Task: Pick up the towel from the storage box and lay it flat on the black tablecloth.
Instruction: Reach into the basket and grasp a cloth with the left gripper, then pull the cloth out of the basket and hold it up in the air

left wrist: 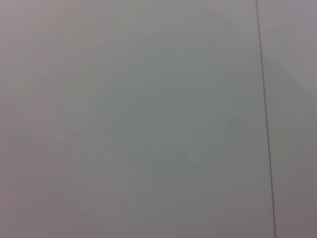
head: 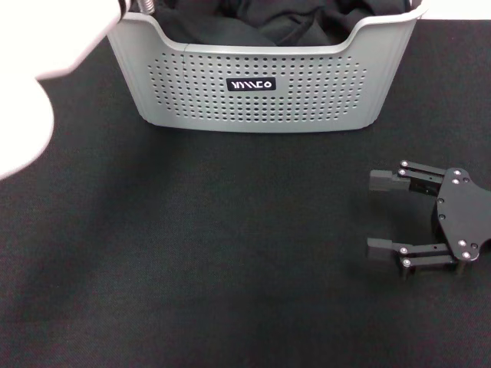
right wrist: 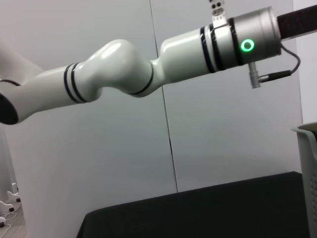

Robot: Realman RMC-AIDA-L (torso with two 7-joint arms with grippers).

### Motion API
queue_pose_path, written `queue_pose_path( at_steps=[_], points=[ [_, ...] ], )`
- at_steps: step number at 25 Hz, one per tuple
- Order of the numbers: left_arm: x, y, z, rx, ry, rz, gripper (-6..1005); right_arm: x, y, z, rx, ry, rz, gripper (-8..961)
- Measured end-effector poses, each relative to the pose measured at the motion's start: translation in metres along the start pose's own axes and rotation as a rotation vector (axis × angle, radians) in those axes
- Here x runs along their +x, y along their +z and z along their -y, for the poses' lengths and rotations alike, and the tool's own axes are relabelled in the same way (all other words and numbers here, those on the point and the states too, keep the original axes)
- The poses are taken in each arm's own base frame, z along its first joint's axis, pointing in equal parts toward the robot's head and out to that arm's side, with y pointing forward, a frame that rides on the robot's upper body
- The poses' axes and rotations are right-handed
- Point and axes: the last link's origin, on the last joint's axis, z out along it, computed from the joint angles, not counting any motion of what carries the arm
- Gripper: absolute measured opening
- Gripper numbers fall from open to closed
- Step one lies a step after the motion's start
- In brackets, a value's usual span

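The light grey storage box stands at the far middle of the black tablecloth. Only crumpled plain black fabric shows inside it; the towel is hidden. My right gripper lies low over the tablecloth at the right, in front of the box, open, with nothing between its fingers. My white left arm reaches in from the left toward the box's left corner, and its gripper is out of frame. The right wrist view shows that left arm raised above the cloth, with a green ring lit on its wrist.
A pale wall with a thin dark seam fills the left wrist view. The right wrist view catches the box's edge and the tablecloth's far border. Bare cloth stretches in front of the box.
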Motion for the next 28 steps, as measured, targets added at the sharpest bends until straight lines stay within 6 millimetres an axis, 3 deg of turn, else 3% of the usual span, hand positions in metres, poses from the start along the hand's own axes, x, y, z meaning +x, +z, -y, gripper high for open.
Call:
queue_pose_path(
  at_steps=[9, 14, 19, 28],
  points=[
    [0.0, 0.028, -0.002, -0.023, -0.109, 0.021, 1, 0.002, 0.003, 0.0, -0.008, -0.001, 0.004, 831],
    [-0.008, 0.028, 0.003, -0.029, -0.13, 0.081, 1, 0.002, 0.002, -0.001, -0.008, 0.001, 0.006, 830],
    [-0.01, 0.014, 0.001, -0.073, -0.115, 0.164, 1, 0.003, 0.002, -0.001, -0.008, 0.002, 0.006, 828],
    [0.009, -0.027, -0.01, -0.297, -0.052, 0.268, 1, 0.002, 0.002, 0.0, -0.004, -0.001, 0.004, 826]
  ],
)
